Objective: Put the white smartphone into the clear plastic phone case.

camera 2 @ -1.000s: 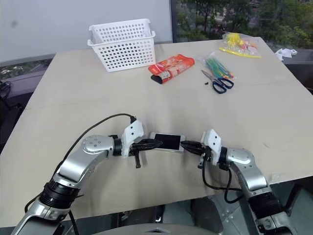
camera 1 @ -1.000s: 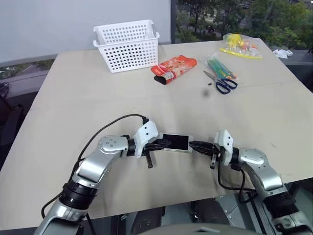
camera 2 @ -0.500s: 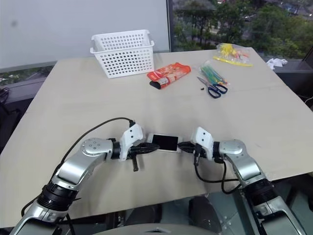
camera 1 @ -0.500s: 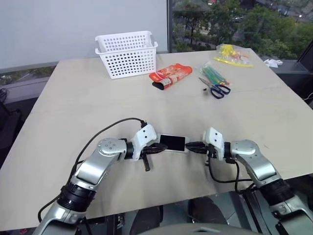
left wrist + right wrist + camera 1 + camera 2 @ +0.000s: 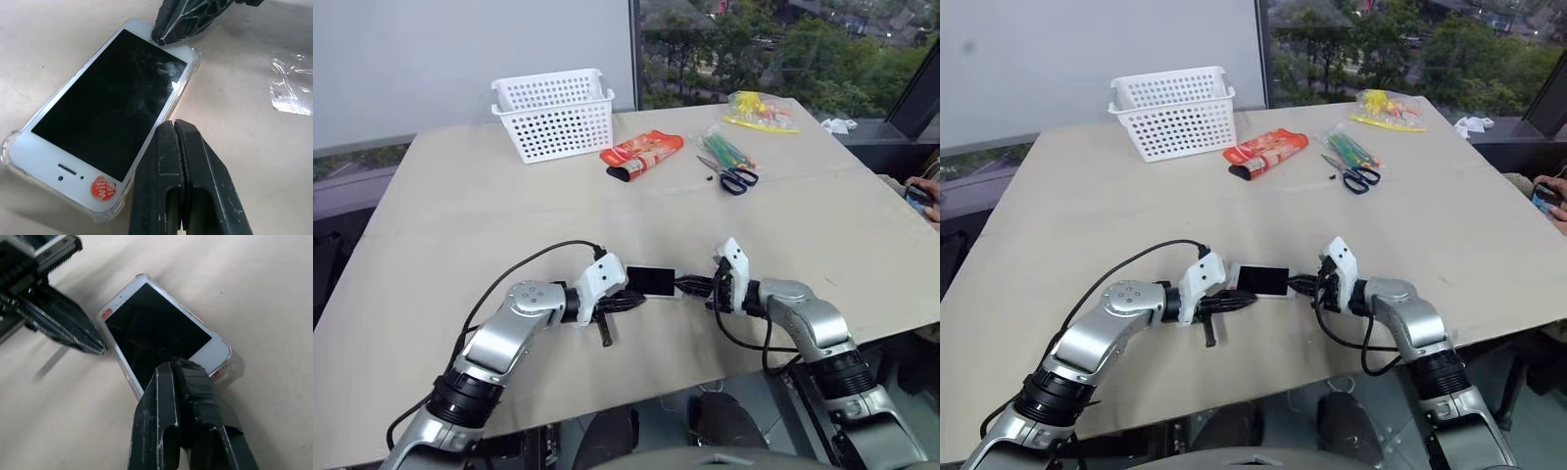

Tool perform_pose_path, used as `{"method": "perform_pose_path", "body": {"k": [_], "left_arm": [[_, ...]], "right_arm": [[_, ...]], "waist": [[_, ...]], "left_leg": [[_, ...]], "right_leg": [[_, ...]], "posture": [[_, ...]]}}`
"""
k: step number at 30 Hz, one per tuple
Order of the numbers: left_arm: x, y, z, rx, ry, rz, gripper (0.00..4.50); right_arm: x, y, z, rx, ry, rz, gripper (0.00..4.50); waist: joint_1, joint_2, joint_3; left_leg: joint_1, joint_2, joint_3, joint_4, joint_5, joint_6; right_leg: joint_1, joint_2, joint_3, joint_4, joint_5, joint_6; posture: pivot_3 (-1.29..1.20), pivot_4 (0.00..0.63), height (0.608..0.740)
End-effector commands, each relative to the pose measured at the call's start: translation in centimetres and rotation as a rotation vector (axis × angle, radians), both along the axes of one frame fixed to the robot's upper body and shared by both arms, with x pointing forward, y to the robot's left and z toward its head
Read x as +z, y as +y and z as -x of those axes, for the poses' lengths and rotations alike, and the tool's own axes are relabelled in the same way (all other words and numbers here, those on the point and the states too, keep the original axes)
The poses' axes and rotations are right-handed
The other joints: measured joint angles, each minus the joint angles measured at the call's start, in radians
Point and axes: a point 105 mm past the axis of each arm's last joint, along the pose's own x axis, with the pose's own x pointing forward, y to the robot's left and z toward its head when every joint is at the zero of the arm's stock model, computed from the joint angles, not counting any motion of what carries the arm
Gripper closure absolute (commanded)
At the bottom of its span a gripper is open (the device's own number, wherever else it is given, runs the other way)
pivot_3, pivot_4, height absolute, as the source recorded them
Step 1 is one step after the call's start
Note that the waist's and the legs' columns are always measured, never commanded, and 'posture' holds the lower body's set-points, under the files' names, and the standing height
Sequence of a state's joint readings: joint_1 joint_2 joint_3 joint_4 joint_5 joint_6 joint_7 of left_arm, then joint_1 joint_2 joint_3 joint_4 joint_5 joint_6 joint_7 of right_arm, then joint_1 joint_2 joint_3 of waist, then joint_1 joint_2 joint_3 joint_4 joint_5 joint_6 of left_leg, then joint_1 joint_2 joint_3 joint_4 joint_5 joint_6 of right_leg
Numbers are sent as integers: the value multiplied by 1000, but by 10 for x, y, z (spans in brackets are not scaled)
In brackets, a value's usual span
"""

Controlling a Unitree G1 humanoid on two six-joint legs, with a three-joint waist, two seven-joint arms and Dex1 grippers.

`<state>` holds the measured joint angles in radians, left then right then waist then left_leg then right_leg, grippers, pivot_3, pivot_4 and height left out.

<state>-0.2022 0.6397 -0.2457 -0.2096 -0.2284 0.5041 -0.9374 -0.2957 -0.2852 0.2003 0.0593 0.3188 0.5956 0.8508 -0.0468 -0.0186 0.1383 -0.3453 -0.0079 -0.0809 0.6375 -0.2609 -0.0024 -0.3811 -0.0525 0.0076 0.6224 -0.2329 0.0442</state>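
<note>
The white smartphone (image 5: 107,103) lies screen up on the table, between my two grippers. It sits inside the clear plastic phone case (image 5: 234,363), whose see-through corners show around its rim. A red sticker marks the phone's speaker end. My left gripper (image 5: 176,126) is shut, with its tips at the phone's long edge. My right gripper (image 5: 176,364) is also shut, and its tips rest on the phone's opposite end. In the head views the phone (image 5: 653,281) is flanked by the left gripper (image 5: 631,296) and the right gripper (image 5: 690,287).
At the far side stand a white basket (image 5: 554,112), a red snack packet (image 5: 641,156), scissors (image 5: 732,179) beside a bag of coloured pens (image 5: 724,147), and a yellow bag (image 5: 759,110). A clear plastic scrap (image 5: 292,88) lies near the phone. A person's hand (image 5: 925,191) shows at the right edge.
The camera view has shifted. My right gripper has rolled and moved in toward the phone, so its tips now sit on the phone's end. The left gripper has stayed put.
</note>
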Motion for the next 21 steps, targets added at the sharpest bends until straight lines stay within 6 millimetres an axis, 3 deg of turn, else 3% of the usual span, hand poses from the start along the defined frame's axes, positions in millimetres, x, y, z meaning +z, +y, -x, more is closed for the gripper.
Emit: {"method": "perform_pose_path", "body": {"k": [1, 5, 8, 10, 16, 21], "left_arm": [[6, 0, -2, 5, -25, 13, 4500], [4, 0, -2, 12, -26, 16, 4500], [4, 0, -2, 12, -25, 19, 4500], [4, 0, -2, 12, -24, 21, 4500], [2, 0, -1, 10, -22, 16, 4500], [2, 0, -2, 10, -24, 15, 4500]], "right_arm": [[-47, -16, 15, 14, -33, 160, 4458], [-34, -14, 20, 109, -270, 123, 4458], [-21, -14, 12, 35, -312, 19, 4458], [-10, -13, 5, -7, -344, -37, 4458], [5, -10, 0, -30, -360, -129, 4458], [-12, -14, 1, -2, -310, -16, 4458]], "waist": [[0, 2, 2], [5, 6, 8], [8, 7, 9], [9, 4, 12], [15, 6, 16], [16, 6, 16]], "left_leg": [[-2, 0, 0, 0, 0, 0], [-7, 0, 4, 0, 0, 0], [-7, -1, 6, 0, 3, 4], [-6, -2, 9, 1, 4, 6], [-12, -1, 5, -1, 4, 6], [-17, -4, 7, -1, 4, 6]], "right_leg": [[-3, -1, -1, -1, 0, 0], [-12, -2, -1, -2, 0, 0], [-16, -2, 0, 3, 1, 1], [-15, -2, 2, 4, 21, -5], [-22, 6, -2, 4, 21, -5], [-27, 6, -3, 4, 21, -5]], "posture": [[0, 150, 740], [0, 150, 740], [0, 150, 740], [0, 150, 740], [0, 150, 740], [0, 150, 740]]}}
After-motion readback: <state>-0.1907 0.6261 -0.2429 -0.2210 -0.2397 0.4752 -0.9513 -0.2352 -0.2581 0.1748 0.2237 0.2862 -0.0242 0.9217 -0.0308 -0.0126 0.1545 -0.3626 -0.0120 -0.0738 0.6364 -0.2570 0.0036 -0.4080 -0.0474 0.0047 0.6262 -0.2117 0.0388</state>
